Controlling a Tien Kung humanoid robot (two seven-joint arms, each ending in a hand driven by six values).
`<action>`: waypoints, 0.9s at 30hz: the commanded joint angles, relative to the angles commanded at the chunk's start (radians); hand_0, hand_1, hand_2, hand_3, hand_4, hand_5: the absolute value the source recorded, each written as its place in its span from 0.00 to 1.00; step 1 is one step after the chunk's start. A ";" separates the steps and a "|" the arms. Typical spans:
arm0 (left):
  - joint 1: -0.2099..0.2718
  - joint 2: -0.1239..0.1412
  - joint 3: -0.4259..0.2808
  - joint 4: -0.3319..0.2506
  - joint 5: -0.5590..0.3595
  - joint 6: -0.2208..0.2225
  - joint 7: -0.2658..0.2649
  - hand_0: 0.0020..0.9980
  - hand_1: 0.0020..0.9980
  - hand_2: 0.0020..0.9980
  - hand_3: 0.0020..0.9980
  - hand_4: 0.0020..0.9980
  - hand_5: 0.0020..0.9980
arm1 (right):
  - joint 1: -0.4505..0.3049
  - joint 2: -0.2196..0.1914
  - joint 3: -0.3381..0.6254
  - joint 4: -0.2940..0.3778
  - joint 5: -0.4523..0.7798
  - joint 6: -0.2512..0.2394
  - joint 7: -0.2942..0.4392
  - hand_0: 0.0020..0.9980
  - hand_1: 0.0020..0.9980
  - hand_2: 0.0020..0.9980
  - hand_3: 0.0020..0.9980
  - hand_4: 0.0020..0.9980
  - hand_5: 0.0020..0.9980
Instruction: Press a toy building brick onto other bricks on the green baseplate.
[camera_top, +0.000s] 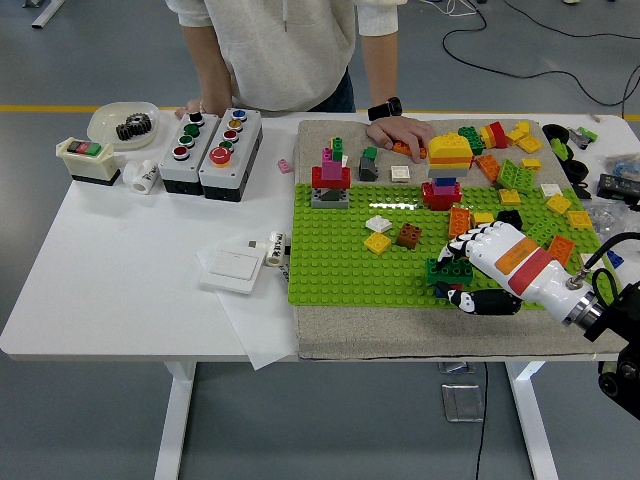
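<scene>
White surface (120, 270), bearing a beige mat (400, 340) with a green baseplate (340, 270) laid on it. Right hand (480, 255), white-shelled with an orange and a red panel, enters from the lower right and lies over the baseplate's near right part; its fingers curl down onto a dark green brick (447, 270) on top of a blue and a red brick on the plate, the thumb low beside it at the plate's near edge (whether the fingers clasp the brick or merely press on it cannot be told). Left hand out of view. On the baseplate: a red, pink and green stack on a grey base (331, 180), a yellow-topped stack on a red base (447, 165), a yellow brick (378, 242), a brown brick (408, 235), a white brick (379, 224). Loose bricks (520, 175) in mixed colours crowd the far right. A person's hand (400, 132) rests on the mat's far edge. Left of the mat: two push-button boxes (210, 140) and a white bowl (108, 118) holding a black gear.
</scene>
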 joint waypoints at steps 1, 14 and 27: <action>0.000 0.000 0.000 0.000 0.000 0.000 0.000 0.50 0.60 0.76 0.79 0.84 0.82 | -0.001 0.000 0.000 -0.001 0.000 0.000 0.000 0.47 0.47 0.52 0.50 0.61 0.47; 0.004 -0.001 -0.005 0.000 0.007 0.001 0.003 0.50 0.61 0.76 0.79 0.84 0.82 | -0.008 0.007 0.001 -0.021 0.001 0.000 0.002 0.47 0.47 0.51 0.51 0.61 0.46; 0.009 -0.001 -0.014 -0.001 0.022 0.002 0.008 0.50 0.61 0.77 0.79 0.84 0.83 | -0.019 0.012 0.001 -0.034 0.001 -0.001 0.008 0.46 0.47 0.51 0.51 0.62 0.46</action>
